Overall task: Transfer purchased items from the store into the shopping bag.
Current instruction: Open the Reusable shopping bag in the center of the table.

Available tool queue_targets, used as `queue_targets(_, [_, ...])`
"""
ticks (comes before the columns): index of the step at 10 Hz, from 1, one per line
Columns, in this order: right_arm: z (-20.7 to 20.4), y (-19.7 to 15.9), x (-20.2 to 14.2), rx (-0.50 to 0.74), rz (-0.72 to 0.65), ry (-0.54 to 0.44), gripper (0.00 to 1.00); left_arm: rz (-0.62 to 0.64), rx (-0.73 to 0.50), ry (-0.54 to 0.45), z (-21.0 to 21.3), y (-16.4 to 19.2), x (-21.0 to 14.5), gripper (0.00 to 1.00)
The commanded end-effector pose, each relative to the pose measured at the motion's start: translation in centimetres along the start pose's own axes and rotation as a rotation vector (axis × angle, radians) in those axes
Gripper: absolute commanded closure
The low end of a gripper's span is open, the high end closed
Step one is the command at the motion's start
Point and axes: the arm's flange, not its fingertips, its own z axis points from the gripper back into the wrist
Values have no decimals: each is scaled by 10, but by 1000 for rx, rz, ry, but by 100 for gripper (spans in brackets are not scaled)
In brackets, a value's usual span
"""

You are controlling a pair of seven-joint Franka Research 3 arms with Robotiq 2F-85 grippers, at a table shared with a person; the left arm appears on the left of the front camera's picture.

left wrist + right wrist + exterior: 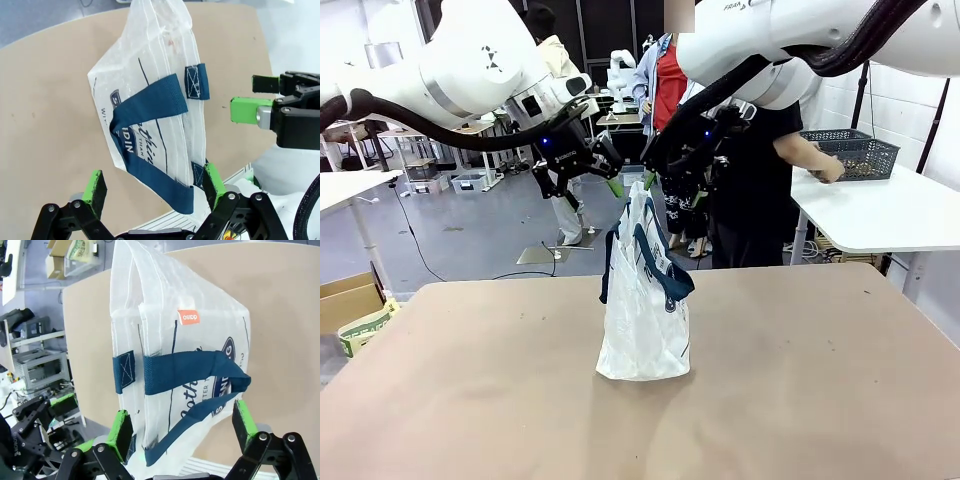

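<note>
**Bag Mouth Not Yet Opened, Both Pairs of Fingers Spread Over It**

Nearest, about the middle of the brown counter (470,400): the shopping bag (645,310), upright on its own, mouth nearly flat, 2 navy handles (665,275) drooping down its sides. No purchased item to see inside, though hard to be sure through the cloudy plastic.

Just above the top of the bag: left fingers (95,192) spread wide, pinching nothing, with one end of the rim and a handle between them. Right fingers (120,432) spread just as wide, also holding nothing, astride the opposite side of the rim. Cannot tell whether any pad touches the plastic.

Farther, beyond the counter: a person (760,180) turned to a white side counter (880,215), one hand (828,168) at a dark lattice basket (865,150).

Probably in hand: making the bag ready to receive items, so step 1 of the transfer. Next move calls for closing each pair on its own side of the rim. After that, pulling apart gently to open the mouth, without lifting or tipping the light bag.
</note>
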Motion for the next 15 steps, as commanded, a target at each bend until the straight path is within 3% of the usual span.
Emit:
queue_targets(1, [-12,-1,8,30,-30,49,0,-21,3,66,-7,-6,-8,0])
queue_targets(7, [-34,1,13,27,-26,142,0,-60,48,107,-17,-15,-36,0])
queue_targets(15, [-48,14,26,-15,3,159,0,-37,50,103,-27,-3,-33,0])
